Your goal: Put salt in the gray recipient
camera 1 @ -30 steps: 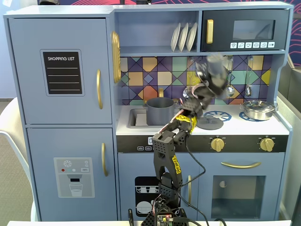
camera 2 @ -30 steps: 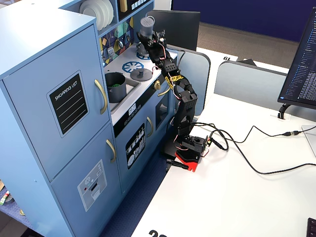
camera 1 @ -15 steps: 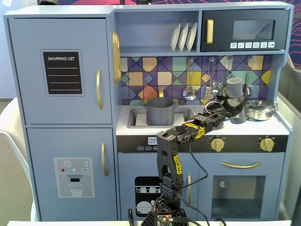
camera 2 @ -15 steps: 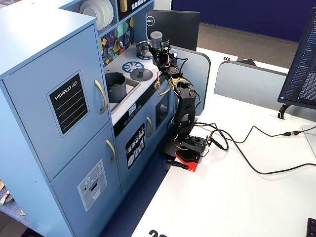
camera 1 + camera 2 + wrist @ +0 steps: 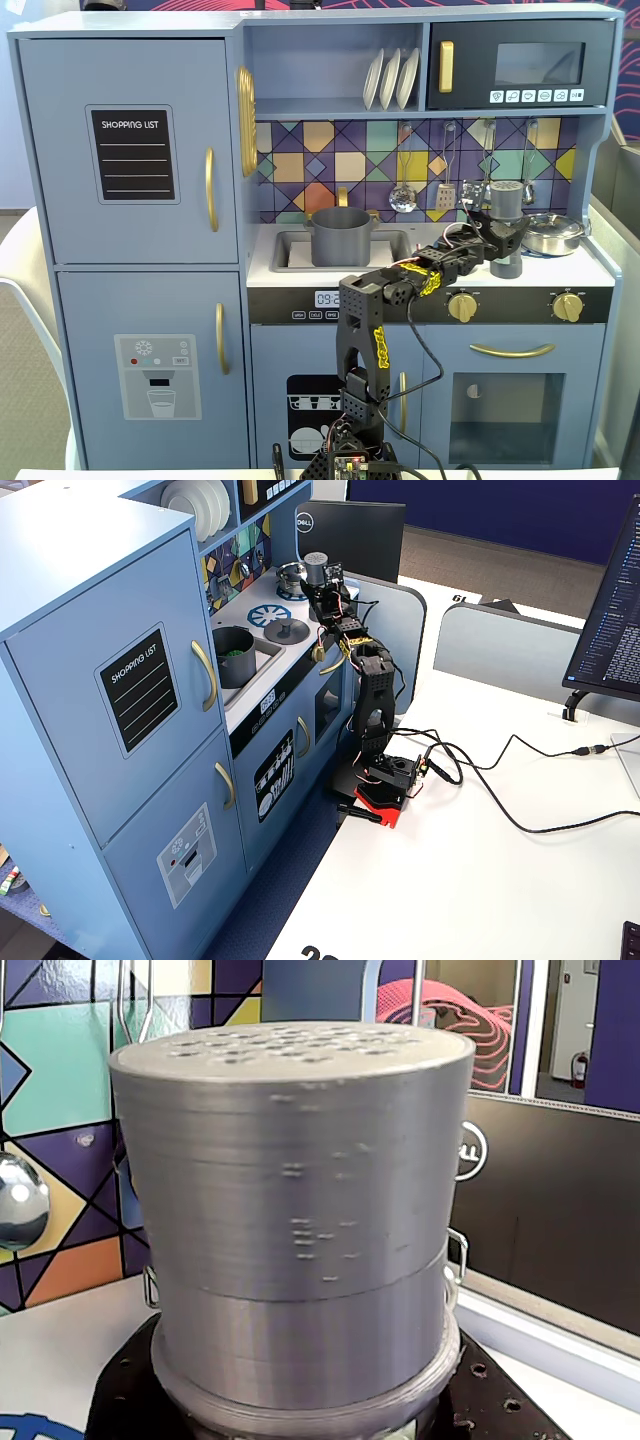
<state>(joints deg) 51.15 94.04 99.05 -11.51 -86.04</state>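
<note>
The salt shaker (image 5: 505, 205), a slim gray cylinder with a lighter perforated cap, stands upright at the right of the stove top, next to the steel pan. My gripper (image 5: 506, 243) is shut around its lower body. In the wrist view the salt shaker (image 5: 300, 1190) fills the frame and my gripper (image 5: 300, 1405) has a black jaw on each side of its base. Its label is hidden. The gray recipient (image 5: 341, 237), a matte pot, sits in the sink to the left, well apart from the gripper. In the other fixed view the pot (image 5: 235, 652) has something green inside, and the shaker (image 5: 316, 568) is farther back.
A shiny steel pan (image 5: 553, 233) sits just right of the shaker. A flat gray lid with a knob (image 5: 285, 630) lies on the stove between shaker and pot. Utensils (image 5: 403, 195) hang on the tiled back wall. A shelf and microwave (image 5: 520, 65) overhang the counter.
</note>
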